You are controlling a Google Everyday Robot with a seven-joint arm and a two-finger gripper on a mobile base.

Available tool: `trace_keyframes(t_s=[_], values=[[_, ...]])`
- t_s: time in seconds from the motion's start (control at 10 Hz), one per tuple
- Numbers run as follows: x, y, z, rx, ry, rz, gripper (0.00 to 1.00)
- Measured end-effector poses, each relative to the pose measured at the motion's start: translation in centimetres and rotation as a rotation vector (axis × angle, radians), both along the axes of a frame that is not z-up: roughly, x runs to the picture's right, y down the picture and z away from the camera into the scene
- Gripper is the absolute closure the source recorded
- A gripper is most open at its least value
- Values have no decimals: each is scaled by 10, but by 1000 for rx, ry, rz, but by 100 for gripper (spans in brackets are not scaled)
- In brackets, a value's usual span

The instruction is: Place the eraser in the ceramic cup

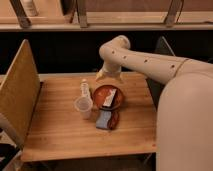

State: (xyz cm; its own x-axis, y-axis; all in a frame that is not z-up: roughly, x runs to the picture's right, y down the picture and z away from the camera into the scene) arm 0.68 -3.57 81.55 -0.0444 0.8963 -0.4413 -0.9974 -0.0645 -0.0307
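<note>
The eraser, a pale flat block, lies tilted inside the reddish-brown bowl in the middle of the wooden table. The ceramic cup, small and off-white, stands upright just left of the bowl, apart from it. My gripper hangs at the end of the white arm over the table's back edge, just behind the bowl and above it. It is open and holds nothing.
A small clear bottle stands behind the cup. A blue pad lies on a dark brown dish in front of the bowl. A yellow panel walls the table's left side. A dark panel stands at the right.
</note>
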Motion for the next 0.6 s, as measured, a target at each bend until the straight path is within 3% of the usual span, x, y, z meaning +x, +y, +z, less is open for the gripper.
trace_keyframes(t_s=[0.3, 0.6], values=[[-19, 16, 27, -34, 16, -25, 20], [-11, 12, 57, -61, 75, 13, 20]])
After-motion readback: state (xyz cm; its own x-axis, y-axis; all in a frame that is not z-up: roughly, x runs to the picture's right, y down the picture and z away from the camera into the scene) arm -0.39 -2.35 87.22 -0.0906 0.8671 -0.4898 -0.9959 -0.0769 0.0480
